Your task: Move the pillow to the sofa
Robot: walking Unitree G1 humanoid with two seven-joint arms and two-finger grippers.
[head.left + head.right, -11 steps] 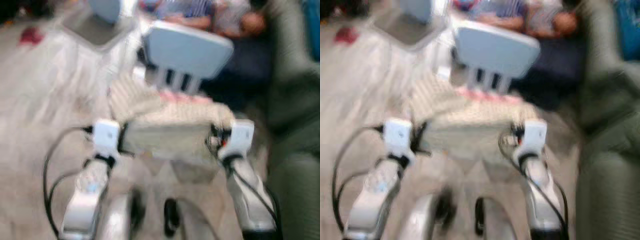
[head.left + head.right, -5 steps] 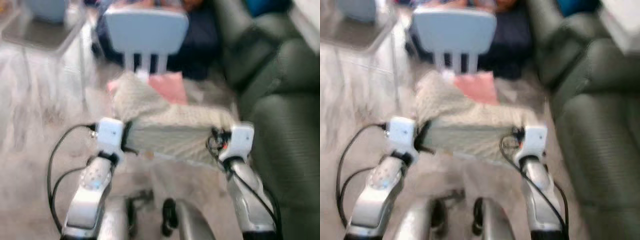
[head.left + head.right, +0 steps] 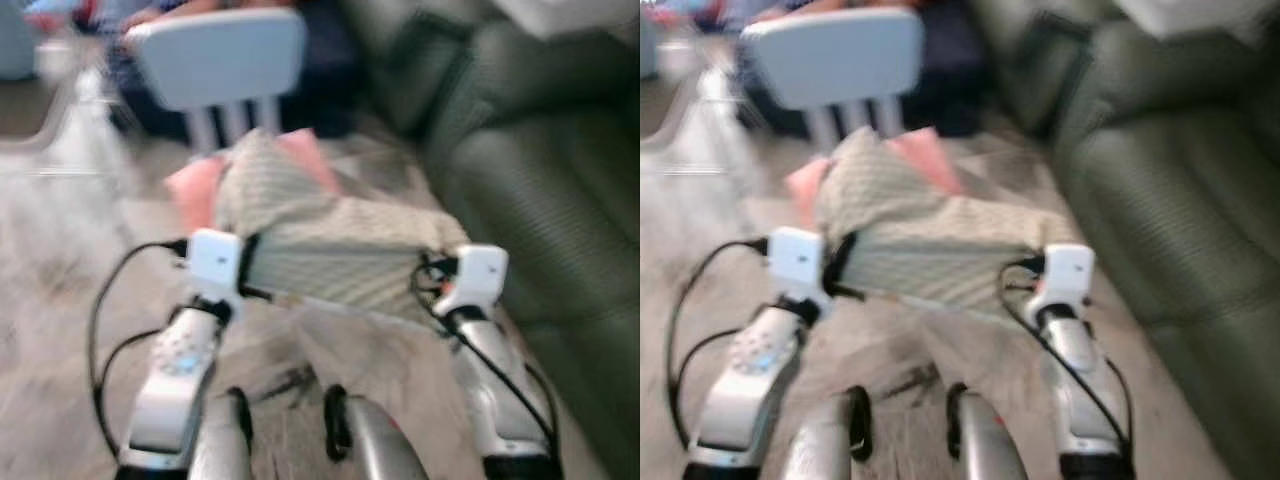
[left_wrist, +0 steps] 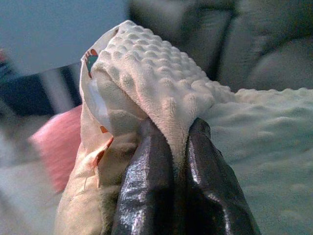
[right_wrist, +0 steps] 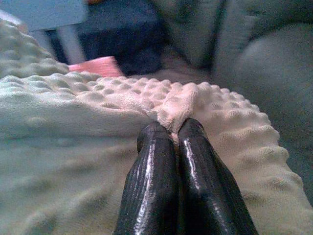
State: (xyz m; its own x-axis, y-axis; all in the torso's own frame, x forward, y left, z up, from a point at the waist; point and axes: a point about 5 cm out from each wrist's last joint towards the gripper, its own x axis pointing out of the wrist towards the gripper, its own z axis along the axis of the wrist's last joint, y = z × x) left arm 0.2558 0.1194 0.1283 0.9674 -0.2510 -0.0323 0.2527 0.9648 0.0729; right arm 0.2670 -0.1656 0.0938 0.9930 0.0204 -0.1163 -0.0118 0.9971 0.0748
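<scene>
A pale, marbled floor (image 3: 60, 330) fills the lower left; a ribbed dark-green sofa (image 3: 560, 200) runs down the right. At centre, the cream bobbled pillow (image 3: 330, 250) hangs between both arms, the left gripper (image 4: 173, 142) and right gripper (image 5: 172, 131) each pinched tight on its nubby fabric. A pale-blue chair (image 3: 215, 60) stands upper left.

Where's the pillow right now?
In the eye views the pillow hangs mid-frame between the left gripper and right gripper, each pinching an end, with the green sofa on the robot's right.

Cream bumpy pillow (image 3: 330, 255), held aloft
</scene>
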